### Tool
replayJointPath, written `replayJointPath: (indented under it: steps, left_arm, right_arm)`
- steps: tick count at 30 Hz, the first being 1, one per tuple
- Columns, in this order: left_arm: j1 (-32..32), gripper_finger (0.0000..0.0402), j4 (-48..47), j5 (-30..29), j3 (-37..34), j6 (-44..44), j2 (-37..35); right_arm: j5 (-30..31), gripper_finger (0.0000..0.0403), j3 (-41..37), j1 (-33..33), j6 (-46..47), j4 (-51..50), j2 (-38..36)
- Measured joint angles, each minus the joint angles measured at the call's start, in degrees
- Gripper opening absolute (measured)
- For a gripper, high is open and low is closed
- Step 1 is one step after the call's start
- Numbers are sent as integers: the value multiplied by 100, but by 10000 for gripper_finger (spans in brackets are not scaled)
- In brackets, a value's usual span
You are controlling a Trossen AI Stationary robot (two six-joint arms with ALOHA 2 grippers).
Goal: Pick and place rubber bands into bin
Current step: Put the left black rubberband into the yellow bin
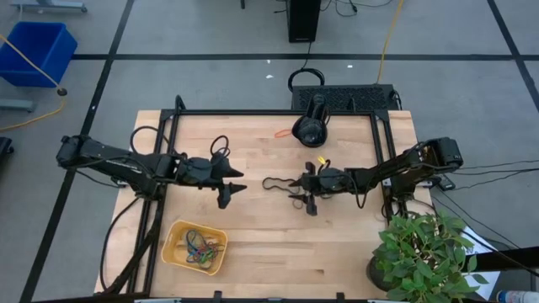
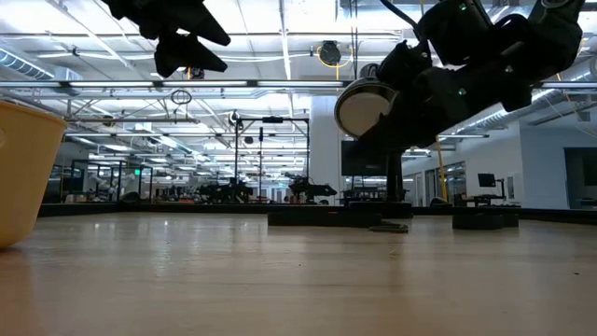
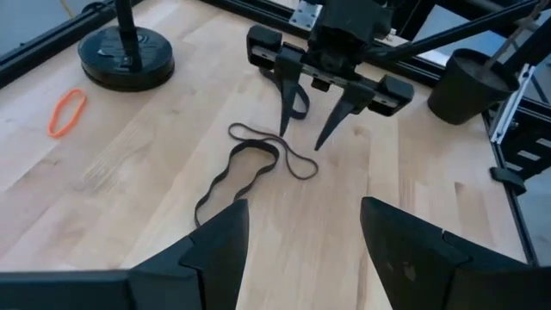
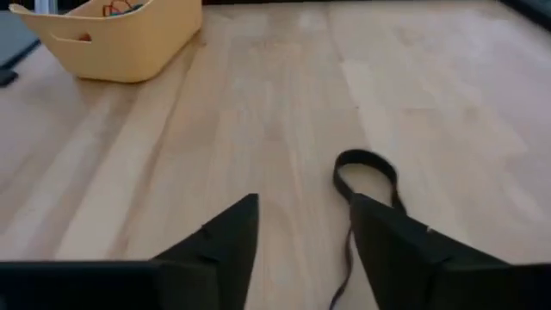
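Note:
A long dark rubber band [image 1: 274,183] lies slack on the wooden table between my two grippers; it also shows in the left wrist view [image 3: 254,164] and the right wrist view [image 4: 366,170]. My right gripper [image 1: 296,192] [image 3: 312,116] is open, fingers pointing left over the band's right end. My left gripper [image 1: 235,187] [image 3: 301,250] is open and empty, just left of the band. An orange rubber band [image 1: 284,132] [image 3: 66,112] lies farther back. The orange-yellow bin [image 1: 171,250] [image 4: 129,47] near the front left holds several coloured bands [image 1: 202,247]. My right gripper is held above the dark band's end [image 3: 300,102]. The whole band lies on the table.
A round black stand base [image 1: 310,128] [image 3: 126,56] sits at the table's back middle. A potted plant [image 1: 421,252] stands at the front right corner. A black metal frame [image 1: 269,113] borders the table. A blue tub [image 1: 38,50] stands on the floor, far left.

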Motion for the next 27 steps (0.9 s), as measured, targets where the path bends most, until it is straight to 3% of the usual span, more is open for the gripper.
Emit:
replayJointPath:
  steps: [9,16,27]
  left_arm:
    - [0,230,-2,0,0,-19,0]
    - [0,230,-2,0,0,-31,-2]
    - [0,230,-4,-46,0,35,-2]
  right_arm:
    - [2,219,0,15,-917,-733,-2]
    - [302,213,0,-4,-1524,-721,-2]
    - [304,185,0,-120,-1357,-1018,125]
